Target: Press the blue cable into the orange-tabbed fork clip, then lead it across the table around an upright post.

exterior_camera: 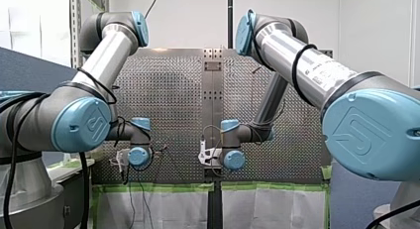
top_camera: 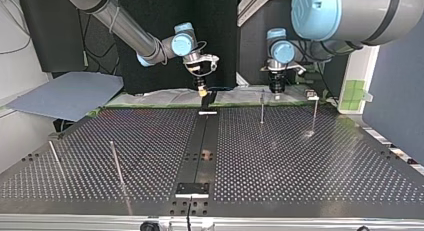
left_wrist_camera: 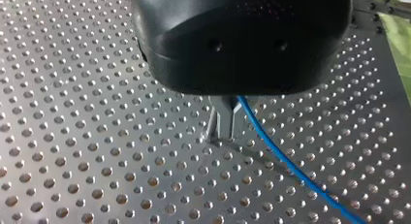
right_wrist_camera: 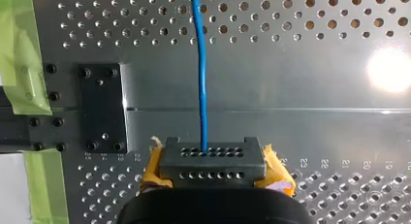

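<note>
Landmark: black centre strip [top_camera: 202, 141] of worktop [top_camera: 300, 161].
- Strip's far end: right end effector [top_camera: 201, 91] hangs low, blocks passage.
- Top view's right of strip: inner post [top_camera: 261, 107], outer post [top_camera: 314, 116], left end effector [top_camera: 276, 88] just behind, blue cable [left_wrist_camera: 291, 170] trailing low.
- Opposite side: two near posts [top_camera: 117, 163]; open room beyond them.
- Strip's middle: passable.

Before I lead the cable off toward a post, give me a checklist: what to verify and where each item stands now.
1. Grip of left claw on cable: ok, shut on it.
2. Cable seated in clip: cannot tell; it reaches the clip, depth hidden.
3. Cable ahead of clip free of kinks: ok, runs straight.
4. Nearest post to left claw upright: ok.
5. Gap between left claw and right claw: ok in top view.
</note>
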Available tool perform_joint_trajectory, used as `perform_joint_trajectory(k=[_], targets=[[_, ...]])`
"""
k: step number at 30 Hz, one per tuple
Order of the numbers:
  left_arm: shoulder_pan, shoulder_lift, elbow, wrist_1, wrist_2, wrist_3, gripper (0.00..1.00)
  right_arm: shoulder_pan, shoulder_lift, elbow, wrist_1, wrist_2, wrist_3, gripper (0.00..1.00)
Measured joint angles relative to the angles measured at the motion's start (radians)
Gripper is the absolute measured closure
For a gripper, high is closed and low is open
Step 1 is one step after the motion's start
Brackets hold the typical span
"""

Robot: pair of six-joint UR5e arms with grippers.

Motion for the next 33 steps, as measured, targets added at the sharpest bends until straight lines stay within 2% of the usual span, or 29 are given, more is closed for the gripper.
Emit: perform_joint_trajectory(k=[9,21,23,28,33], targets=[[0.019,-0.001,-0.001,-0.016,0.011,-0.009,1.00,0.003,0.001,-0.001,0.004,0.000,-0.005,1.00],[0.021,-0.001,-0.029,-0.024,-0.001,0.021,1.00,0.008,0.003,-0.001,0.006,0.001,-0.012,1.00],[0.021,-0.001,-0.030,-0.032,-0.001,0.026,1.00,0.011,0.003,-0.001,0.011,0.001,-0.018,1.00],[0.021,-0.001,-0.031,-0.044,-0.001,0.033,1.00,0.020,0.003,-0.012,0.040,0.001,-0.047,1.00],[0.023,-0.001,-0.031,-0.051,0.002,0.037,1.00,0.026,0.004,-0.018,0.052,0.002,-0.053,1.00]])
